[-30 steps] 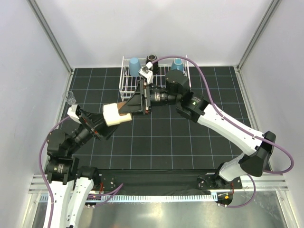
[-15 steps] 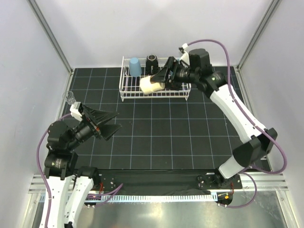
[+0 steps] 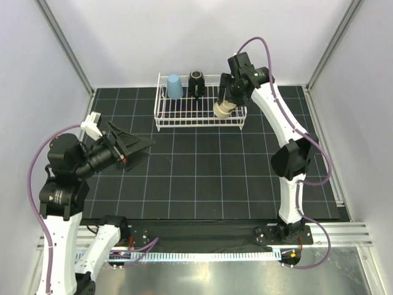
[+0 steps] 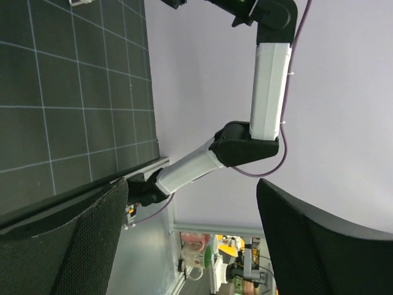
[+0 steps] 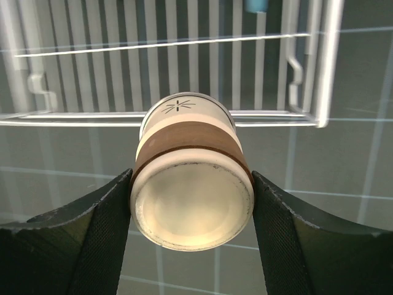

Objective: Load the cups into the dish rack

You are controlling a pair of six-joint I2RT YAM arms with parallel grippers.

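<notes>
Left gripper (image 3: 146, 151): jaws spread, nothing held, hanging over the near-left part of the worktop (image 3: 202, 178).

Right gripper (image 3: 223, 104): clamped on a cream cup with a brown band (image 5: 191, 184), held above the right end of the dish rack (image 3: 184, 112) at the worktop's far edge.

Rack contents: a blue tumbler (image 3: 175, 86) in its far-left corner and a black cup (image 3: 196, 80) at mid far rail. A teal piece (image 5: 256, 5) is glimpsed beyond.

Progress, as judged: at least two cups are loaded and one is about to be set down. No clear glass is seen.

Room: bare wire floor lies under the held cup. The rack's right and near rails are close by.
</notes>
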